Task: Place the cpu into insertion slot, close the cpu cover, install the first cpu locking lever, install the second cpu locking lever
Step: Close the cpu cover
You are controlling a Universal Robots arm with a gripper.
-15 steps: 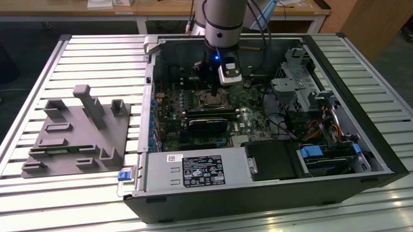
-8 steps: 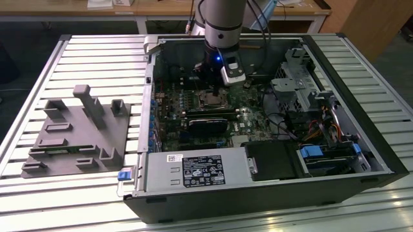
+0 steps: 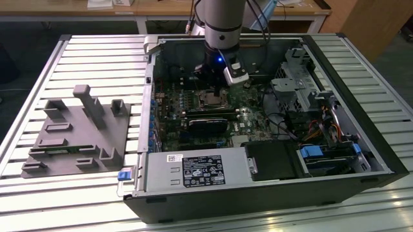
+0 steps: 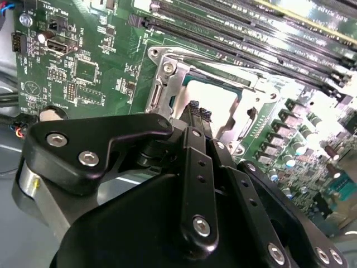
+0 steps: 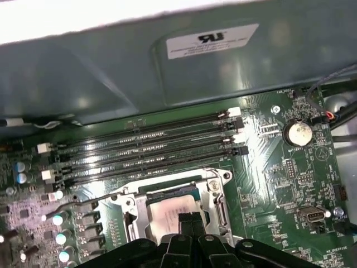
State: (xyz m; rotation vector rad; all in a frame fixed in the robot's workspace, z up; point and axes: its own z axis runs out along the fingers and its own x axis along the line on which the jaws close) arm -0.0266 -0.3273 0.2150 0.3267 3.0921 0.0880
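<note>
My gripper (image 4: pixel 198 110) is shut with nothing held; its two black fingertips are pressed together just above the cpu (image 4: pixel 223 103), which has a pale silver top. The cpu lies in the insertion slot (image 3: pixel 212 100) on the green board. The cpu cover (image 4: pixel 167 84), a silver frame, lies down around the chip, which shows through its cut-out. In the first wrist view the gripper (image 5: pixel 192 219) hangs over the near part of the cpu (image 5: pixel 167 211) and the cover (image 5: pixel 215 195). A thin metal locking lever (image 5: pixel 78 204) sticks out to one side of the socket. In the exterior view the gripper (image 3: pixel 216 84) is low inside the case.
Long black memory slots (image 5: pixel 145 153) run beside the socket, with the grey case wall (image 5: pixel 111 72) behind them. A coin battery (image 5: pixel 297 134) sits on the board. In the exterior view a power supply (image 3: pixel 193 171), a drive cage (image 3: pixel 293 87) and a grey fixture (image 3: pixel 77 130) show.
</note>
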